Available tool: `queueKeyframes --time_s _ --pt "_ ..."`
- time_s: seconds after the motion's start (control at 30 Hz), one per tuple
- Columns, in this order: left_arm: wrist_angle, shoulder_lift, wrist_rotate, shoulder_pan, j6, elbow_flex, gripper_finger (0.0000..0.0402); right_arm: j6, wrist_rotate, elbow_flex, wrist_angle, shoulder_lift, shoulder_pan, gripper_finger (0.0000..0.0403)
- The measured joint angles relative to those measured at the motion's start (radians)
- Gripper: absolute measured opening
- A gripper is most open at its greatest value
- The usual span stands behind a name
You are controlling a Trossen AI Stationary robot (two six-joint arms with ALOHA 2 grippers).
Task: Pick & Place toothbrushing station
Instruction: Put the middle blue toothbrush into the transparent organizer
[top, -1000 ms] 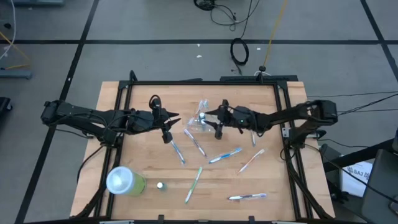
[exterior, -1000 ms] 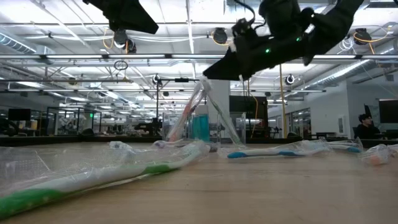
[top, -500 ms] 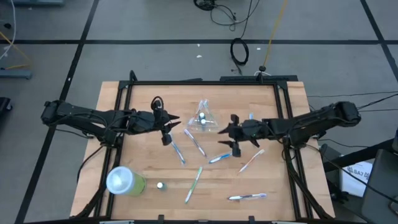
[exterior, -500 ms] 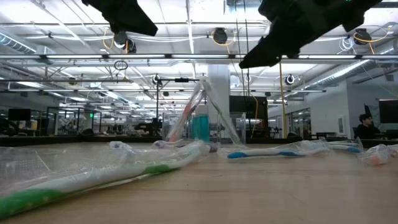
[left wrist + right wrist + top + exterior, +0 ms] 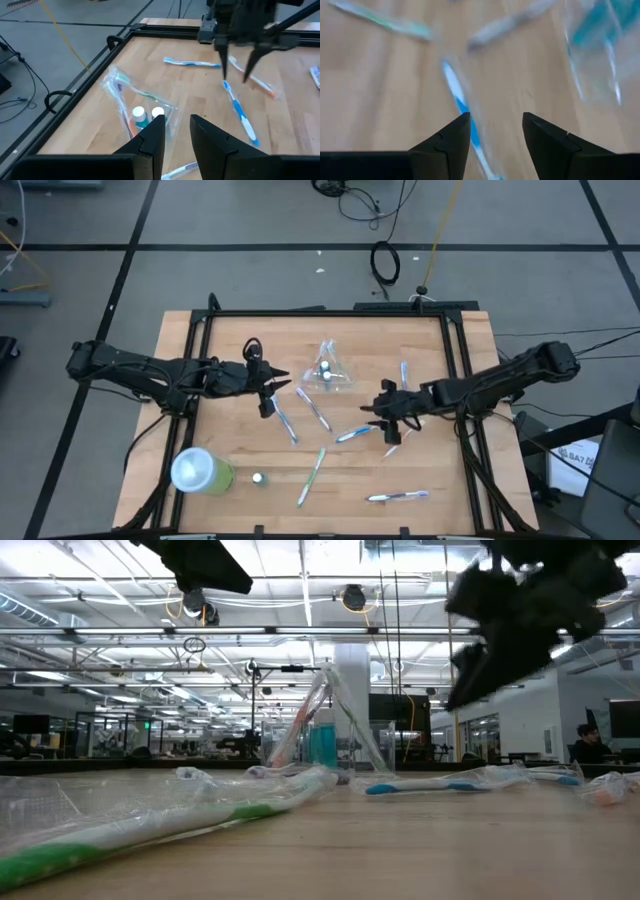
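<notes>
Holding a few toothbrushes and tubes, the clear cup (image 5: 326, 372) sits upper centre while seven brushes lie loose on the worktop (image 5: 220, 435); right pincer (image 5: 390, 425), spread and empty, hovers over a blue toothbrush (image 5: 350, 434), left pincer (image 5: 268, 392) part-open, idle.

Clear cup (image 5: 326, 370) with tubes mid-table, wrapped toothbrushes (image 5: 361, 432) scattered flat nearby

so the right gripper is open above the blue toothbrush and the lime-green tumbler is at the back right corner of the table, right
Not quite. The right gripper does hang open over the blue toothbrush, as the right wrist view shows. But in the high view the lime-green tumbler stands upright near the front left corner of the table, on the left arm's side, not at the back right.
</notes>
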Motion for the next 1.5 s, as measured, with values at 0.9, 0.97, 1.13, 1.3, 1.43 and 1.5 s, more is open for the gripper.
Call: queueKeyframes --time_s 0.9,0.97,1.13,1.3,1.43,1.5 --pt "0.006 0.000 -0.005 -0.007 -0.025 0.000 0.0097 0.180 -0.043 -0.508 0.649 0.000 -0.026 0.0206" --pt "0.011 0.000 -0.005 -0.007 -0.025 0.000 0.0097 0.194 -0.044 -0.508 0.649 0.000 -0.026 0.0195" --pt "0.012 0.000 -0.005 -0.007 -0.020 0.000 0.0097 0.197 -0.074 -0.508 0.646 0.000 -0.026 0.0162" --pt "0.012 0.000 -0.006 -0.007 -0.002 0.000 0.0097 0.191 -0.128 -0.508 0.664 0.001 -0.025 0.0116" --pt "0.012 0.000 -0.006 -0.004 0.000 0.000 0.0097 0.179 -0.132 -0.507 0.685 0.001 -0.025 0.0069" --pt "0.012 0.000 -0.006 -0.002 0.001 0.000 0.0097 0.173 -0.129 -0.507 0.684 0.001 -0.025 0.0044"
